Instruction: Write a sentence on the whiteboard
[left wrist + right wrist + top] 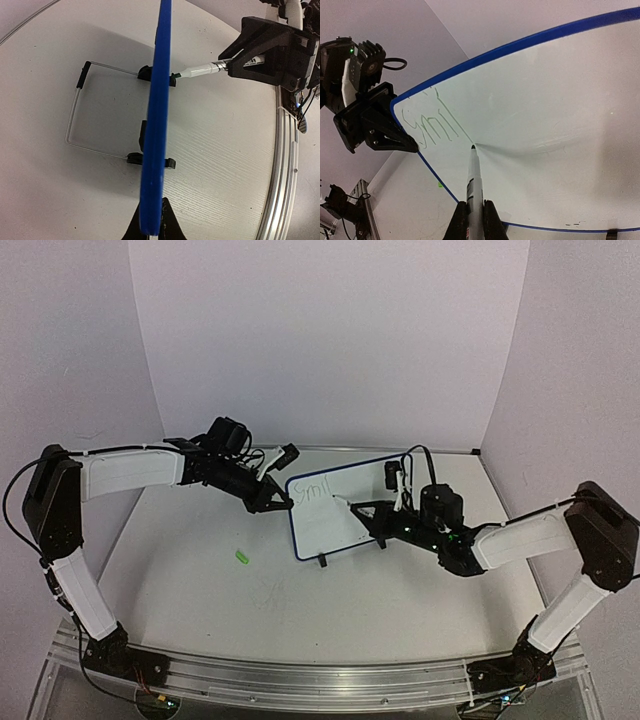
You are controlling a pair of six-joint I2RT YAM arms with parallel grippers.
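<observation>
The whiteboard (345, 530) stands upright mid-table on two black feet, and its blue frame (157, 125) shows edge-on in the left wrist view. My left gripper (276, 502) (152, 227) is shut on the board's left edge. My right gripper (366, 512) (475, 220) is shut on the white-and-green marker (474, 175) (200, 71). The marker's tip touches the board's face (545, 100). The sentence (427, 125) (312, 492) is green letters reading roughly "Smil" at the top left, with a long stroke running down to the tip.
A small green cap (241, 557) (439, 185) lies on the table left of the board. A wire stand (75, 115) reaches out behind the board. White walls close in the table on three sides. A metal rail (320, 680) runs along the near edge.
</observation>
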